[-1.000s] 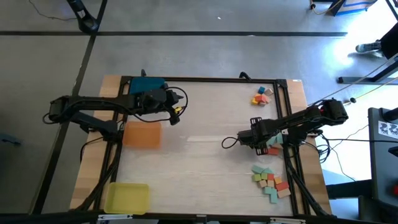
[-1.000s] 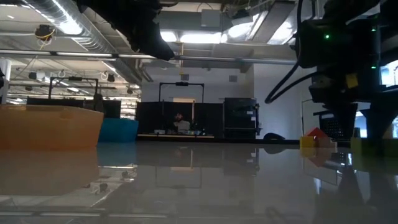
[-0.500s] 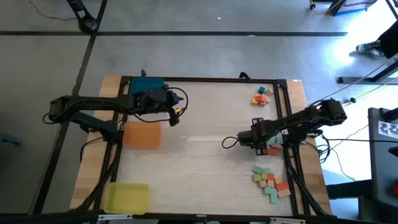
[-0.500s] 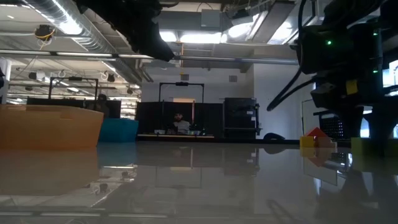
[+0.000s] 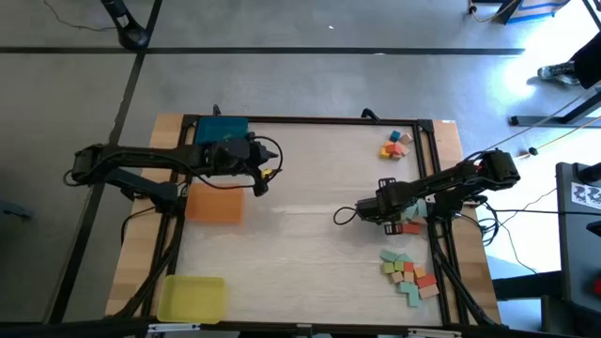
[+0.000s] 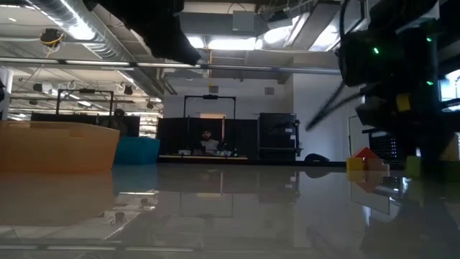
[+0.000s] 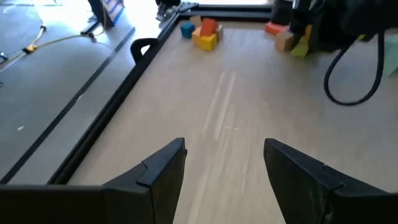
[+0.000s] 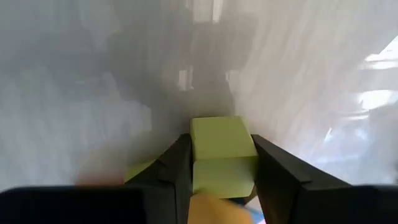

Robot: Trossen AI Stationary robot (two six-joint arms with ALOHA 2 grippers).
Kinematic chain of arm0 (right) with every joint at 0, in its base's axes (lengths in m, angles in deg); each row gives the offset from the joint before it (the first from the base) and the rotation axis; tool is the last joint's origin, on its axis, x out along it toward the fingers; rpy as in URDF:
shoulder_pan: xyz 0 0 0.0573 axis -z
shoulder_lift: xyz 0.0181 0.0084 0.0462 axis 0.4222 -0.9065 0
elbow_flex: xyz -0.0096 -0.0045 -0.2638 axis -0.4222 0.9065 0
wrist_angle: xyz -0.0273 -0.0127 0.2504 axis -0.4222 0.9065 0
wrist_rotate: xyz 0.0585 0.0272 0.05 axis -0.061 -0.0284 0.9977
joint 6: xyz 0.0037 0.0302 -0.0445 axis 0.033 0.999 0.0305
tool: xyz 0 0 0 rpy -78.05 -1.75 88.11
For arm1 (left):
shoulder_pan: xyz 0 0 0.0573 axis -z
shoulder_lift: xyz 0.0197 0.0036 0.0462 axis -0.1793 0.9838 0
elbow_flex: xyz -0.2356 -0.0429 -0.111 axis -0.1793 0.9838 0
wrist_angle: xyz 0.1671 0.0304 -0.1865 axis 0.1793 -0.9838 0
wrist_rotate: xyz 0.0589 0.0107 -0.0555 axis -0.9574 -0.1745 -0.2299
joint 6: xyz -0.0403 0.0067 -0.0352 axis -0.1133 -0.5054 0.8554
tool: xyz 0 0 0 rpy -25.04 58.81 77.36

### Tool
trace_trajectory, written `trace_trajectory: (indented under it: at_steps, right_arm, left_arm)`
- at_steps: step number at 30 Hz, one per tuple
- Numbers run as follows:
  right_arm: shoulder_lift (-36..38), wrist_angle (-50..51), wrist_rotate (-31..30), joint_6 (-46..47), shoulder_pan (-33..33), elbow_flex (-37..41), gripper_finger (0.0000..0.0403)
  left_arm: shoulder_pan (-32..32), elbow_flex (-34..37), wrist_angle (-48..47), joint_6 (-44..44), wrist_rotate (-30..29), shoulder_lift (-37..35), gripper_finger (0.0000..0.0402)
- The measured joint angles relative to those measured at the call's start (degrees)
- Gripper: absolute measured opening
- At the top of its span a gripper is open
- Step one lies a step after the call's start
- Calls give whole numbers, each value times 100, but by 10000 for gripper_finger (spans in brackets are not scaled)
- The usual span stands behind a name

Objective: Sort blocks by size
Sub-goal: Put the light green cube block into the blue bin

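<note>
while the left gripper [image 7: 224, 174] hangs half open and empty by the blue tray [image 5: 222, 128] on the table's left, the right gripper [image 8: 216, 163] at mid-right has its fingers pressed on a yellow-green block [image 8: 221, 154]. other blocks [image 5: 409, 273] sit near-right and far-right.

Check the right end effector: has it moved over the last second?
No. In the high view the right end effector has stayed in place, closing on a yellow-green block.

bare mid-table [image 5: 310, 235] open, blocks [image 5: 409, 272] crowd right edge, trays [image 5: 215, 203] line left edge
</note>
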Motion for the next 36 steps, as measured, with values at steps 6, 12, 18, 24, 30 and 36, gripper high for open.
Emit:
trace_trajectory:
  at_steps: [6,12,18,24,30,36]
  right_arm:
    - [8,68,-249,-475,38,-749,137]
    - [8,-619,-791,-1083,486,-1394,133]
    - [11,-2625,-488,-1969,1130,-1532,138]
    - [-100,-4599,-193,-2091,1757,-1534,137]
    - [-579,-6595,146,-2075,2111,-1534,138]
    - [-1290,-7708,568,-2067,2262,-1877,139]
  left_arm:
    - [148,0,-136,54,-84,-398,205]
    - [132,0,-345,62,-147,-809,205]
    - [129,0,-434,-22,-340,-1195,205]
    - [112,-2,-357,-1,-930,-1551,205]
    - [-102,-2,-130,77,-1062,-1763,205]
    - [-288,-4,-73,188,-1058,-1782,205]
